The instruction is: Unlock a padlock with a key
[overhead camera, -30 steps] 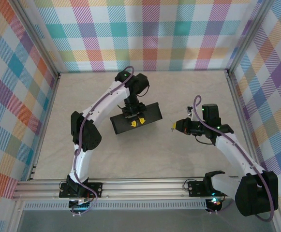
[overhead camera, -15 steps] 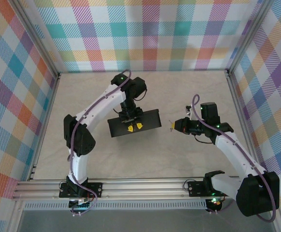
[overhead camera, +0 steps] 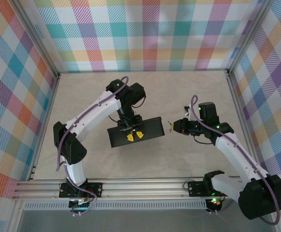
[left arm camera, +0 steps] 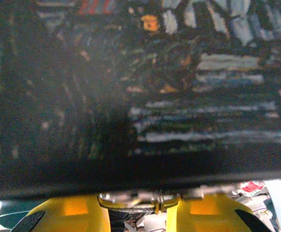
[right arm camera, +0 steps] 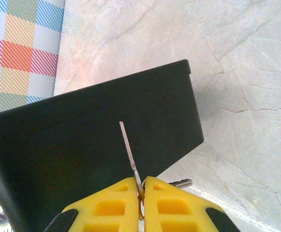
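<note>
My right fingers (right arm camera: 106,208) pinch the key (right arm camera: 127,145), blade aimed at the black box (right arm camera: 96,145); one glancing touch could twist it loose. My left fingers (left arm camera: 65,212) sit at the box edge, and I can't tell their grip.
</note>
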